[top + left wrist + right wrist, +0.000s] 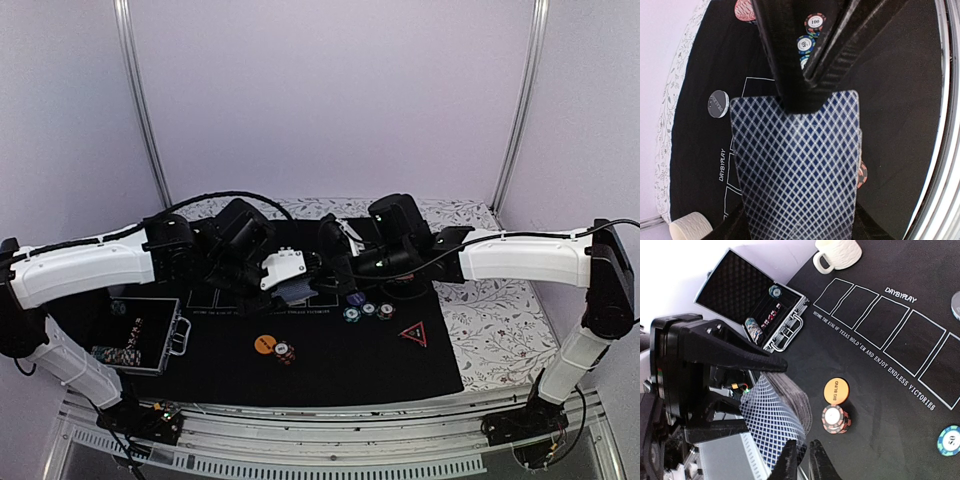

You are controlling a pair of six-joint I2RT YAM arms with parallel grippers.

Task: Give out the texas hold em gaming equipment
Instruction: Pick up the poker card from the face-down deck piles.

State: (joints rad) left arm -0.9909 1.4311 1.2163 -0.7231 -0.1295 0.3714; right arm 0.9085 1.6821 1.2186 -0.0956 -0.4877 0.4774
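Note:
A deck of playing cards (pixel 795 170) with blue diamond backs stands between the fingers of my left gripper (pixel 797 231), above the black mat. My left gripper (pixel 290 283) is shut on this deck. My right gripper (pixel 806 460) meets it from the right, its fingers pinched on the corner of the top card (pixel 772 422), which bows upward. The right gripper's black fingers (pixel 800 95) cover the deck's far edge. An orange Big Blind disc (pixel 835 389) and a red chip stack (pixel 835 418) lie on the mat below. Striped chips (pixel 368 311) and the triangle marker (pixel 414 333) lie to the right.
An open metal chip case (pixel 140 338) sits at the mat's left edge. A cream mug (pixel 839 251) stands beyond the row of card outlines (pixel 880 330). A grey-faced disc (pixel 718 103) and a red patterned bowl (pixel 744 10) lie further out. The two arms nearly touch at mid-table.

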